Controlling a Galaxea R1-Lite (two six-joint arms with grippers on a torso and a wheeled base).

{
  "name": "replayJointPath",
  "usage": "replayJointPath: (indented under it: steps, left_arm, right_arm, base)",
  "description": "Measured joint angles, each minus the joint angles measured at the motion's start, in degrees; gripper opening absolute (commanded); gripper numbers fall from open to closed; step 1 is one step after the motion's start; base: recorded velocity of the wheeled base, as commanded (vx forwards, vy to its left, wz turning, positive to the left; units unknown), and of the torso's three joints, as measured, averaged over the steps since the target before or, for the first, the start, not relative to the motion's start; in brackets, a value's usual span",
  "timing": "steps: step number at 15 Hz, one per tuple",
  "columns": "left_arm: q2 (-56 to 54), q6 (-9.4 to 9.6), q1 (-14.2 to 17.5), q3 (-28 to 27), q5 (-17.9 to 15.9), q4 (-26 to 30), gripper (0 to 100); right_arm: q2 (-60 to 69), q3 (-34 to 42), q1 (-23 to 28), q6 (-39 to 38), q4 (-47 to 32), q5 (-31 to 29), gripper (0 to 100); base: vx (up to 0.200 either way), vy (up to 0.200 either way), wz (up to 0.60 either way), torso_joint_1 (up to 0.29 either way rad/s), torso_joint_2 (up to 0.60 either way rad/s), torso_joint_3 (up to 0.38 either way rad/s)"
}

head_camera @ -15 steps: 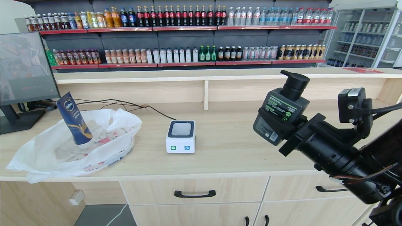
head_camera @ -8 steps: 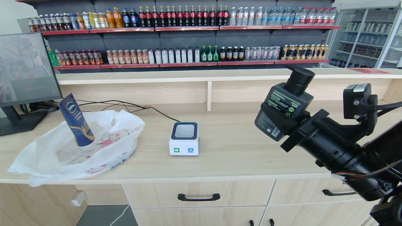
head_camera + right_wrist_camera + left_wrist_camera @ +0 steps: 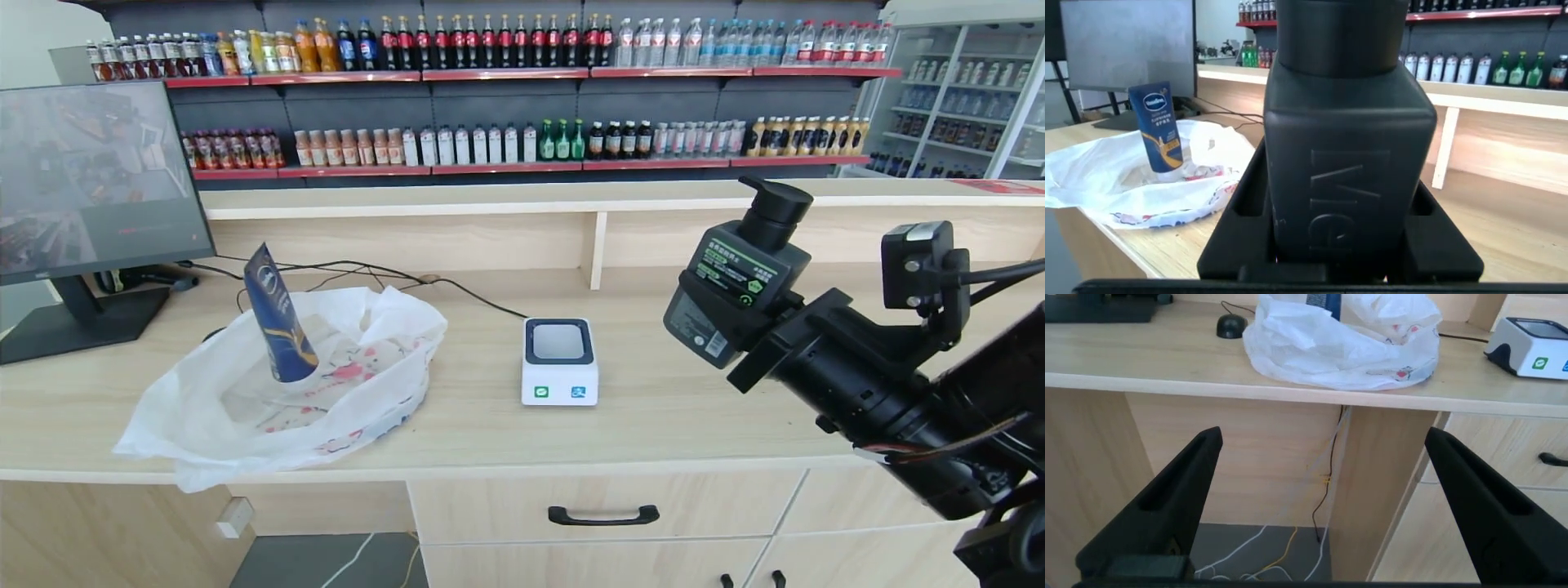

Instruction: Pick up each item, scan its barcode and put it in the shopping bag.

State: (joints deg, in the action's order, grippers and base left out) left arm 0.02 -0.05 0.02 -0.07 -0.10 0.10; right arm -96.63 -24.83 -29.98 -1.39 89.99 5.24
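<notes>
Black pump bottle [image 3: 739,286] clamped in R gripper [image 3: 763,339], scanner [image 3: 559,363] btwn it & bag [image 3: 204,408]; L gripper [image 3: 1323,441] jaws apart.

Bright, even shop light; soft shadows; edges bowed; near foreground blurred.

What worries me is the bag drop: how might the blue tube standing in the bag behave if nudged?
Probably tips easily: the blue tube is tall, narrow and leaning. Its footing looks poor, since the shopping bag under it is thin, crumpled film. Its crimped flat top suggests soft plastic that flexes rather than cracks if the pump bottle bumps it.
</notes>
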Motion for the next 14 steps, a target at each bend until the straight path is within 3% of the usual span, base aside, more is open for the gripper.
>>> replayJointPath:
  steps: [4, 6, 11, 14]
  left_arm:
    - [0.0, -0.02, 0.0, 0.0, 0.0, 0.0, 100]
    - [0.0, -0.02, 0.0, 0.0, 0.0, 0.0, 100]
    - [0.0, 0.10, 0.0, 0.0, 0.0, 0.0, 100]
    - [0.0, 0.12, 0.0, 0.0, 0.0, 0.0, 100]
  right_arm:
    - [-0.9, -1.0, 0.3, 0.7, -0.1, -0.6, 0]
    - [-1.0, -1.6, 1.2, 0.5, 0.0, -3.9, 0]
    - [-1.2, 0.5, 2.5, 1.4, -0.1, -4.7, 0]
    - [-2.4, -0.5, 3.4, 4.6, -0.2, -0.3, 0]
  base:
    - [0.000, 0.200, 0.00, 0.001, 0.00, 0.002]
    - [0.000, 0.200, 0.00, 0.005, 0.00, 0.007]
    - [0.000, 0.000, 0.00, 0.000, 0.00, 0.000]
    - [0.000, 0.000, 0.00, 0.000, 0.00, 0.000]
